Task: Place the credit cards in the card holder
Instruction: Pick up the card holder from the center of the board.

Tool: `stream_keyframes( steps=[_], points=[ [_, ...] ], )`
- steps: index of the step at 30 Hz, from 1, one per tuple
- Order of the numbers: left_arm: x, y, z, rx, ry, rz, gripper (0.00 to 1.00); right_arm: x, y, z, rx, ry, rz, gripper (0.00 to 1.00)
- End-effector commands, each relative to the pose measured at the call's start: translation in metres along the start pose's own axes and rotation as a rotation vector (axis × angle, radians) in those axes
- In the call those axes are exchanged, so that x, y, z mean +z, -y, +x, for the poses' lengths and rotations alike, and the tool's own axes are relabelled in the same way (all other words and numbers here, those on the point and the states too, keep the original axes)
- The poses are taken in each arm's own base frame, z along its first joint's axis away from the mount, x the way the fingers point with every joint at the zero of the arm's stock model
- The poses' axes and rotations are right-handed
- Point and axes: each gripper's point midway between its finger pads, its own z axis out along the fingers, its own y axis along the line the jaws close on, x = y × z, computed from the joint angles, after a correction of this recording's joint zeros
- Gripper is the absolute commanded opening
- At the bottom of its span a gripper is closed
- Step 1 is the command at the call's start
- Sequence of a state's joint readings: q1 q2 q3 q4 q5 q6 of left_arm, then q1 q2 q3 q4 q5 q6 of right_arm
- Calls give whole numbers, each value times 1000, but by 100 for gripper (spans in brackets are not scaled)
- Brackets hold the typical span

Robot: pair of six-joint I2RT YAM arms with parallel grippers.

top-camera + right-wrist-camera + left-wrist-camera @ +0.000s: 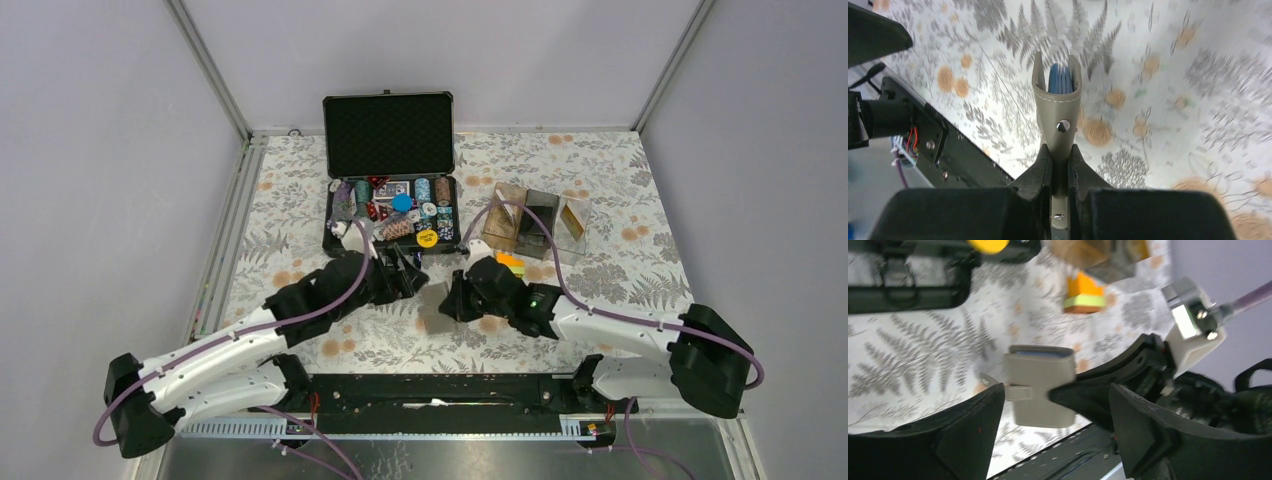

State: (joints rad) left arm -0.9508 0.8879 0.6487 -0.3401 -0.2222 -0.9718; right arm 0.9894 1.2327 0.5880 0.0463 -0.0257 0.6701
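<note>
The grey card holder [1057,107] is folded shut, with blue inner panels showing at its top edge. My right gripper [1060,156] is shut on its snap strap and holds it edge-on above the floral cloth. In the left wrist view the card holder [1040,385] hangs between my spread fingers, and my left gripper [1053,440] is open and not touching it. From above, the left gripper [408,272] and right gripper [448,300] face each other over the card holder [432,318]. The credit cards [511,264] lie in an orange, yellow and green stack behind the right gripper, and the credit cards [1084,294] show again in the left wrist view.
An open black chip case [390,180] full of chips stands at the back centre, with a yellow chip [427,238] at its front. A clear brownish acrylic box [535,225] stands to its right. A black rail [440,395] runs along the near table edge.
</note>
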Motion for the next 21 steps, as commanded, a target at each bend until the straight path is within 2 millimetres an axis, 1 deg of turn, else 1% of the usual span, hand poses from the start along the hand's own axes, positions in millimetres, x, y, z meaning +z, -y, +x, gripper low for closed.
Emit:
stream_keyframes(
  steps=[1, 3, 4, 5, 6, 8, 12, 15, 17, 21],
  points=[
    [-10, 41, -32, -66, 79, 99, 82, -23, -16, -61, -221, 218, 100, 0],
    [-9, 52, -37, -95, 85, 126, 84, -29, -29, -76, -265, 288, 105, 0],
    [-8, 54, -38, -108, 88, 129, 85, -32, -33, -79, -287, 311, 117, 0],
    [-7, 56, -39, -120, 90, 135, 85, -34, -42, -86, -301, 352, 111, 0],
    [-6, 58, -39, -131, 89, 140, 86, -36, -48, -89, -314, 376, 108, 0],
    [-2, 59, -36, -148, 79, 143, 87, -37, -54, -91, -340, 403, 117, 0],
    [5, 53, -30, -173, 71, 128, 87, -40, -66, -89, -368, 433, 102, 0],
    [10, 48, -26, -187, 65, 118, 87, -40, -69, -86, -380, 440, 99, 0],
    [14, 47, -22, -192, 56, 116, 85, -40, -73, -84, -395, 449, 106, 0],
    [19, 49, -17, -189, 34, 118, 74, -38, -76, -85, -438, 473, 152, 0]
  ],
)
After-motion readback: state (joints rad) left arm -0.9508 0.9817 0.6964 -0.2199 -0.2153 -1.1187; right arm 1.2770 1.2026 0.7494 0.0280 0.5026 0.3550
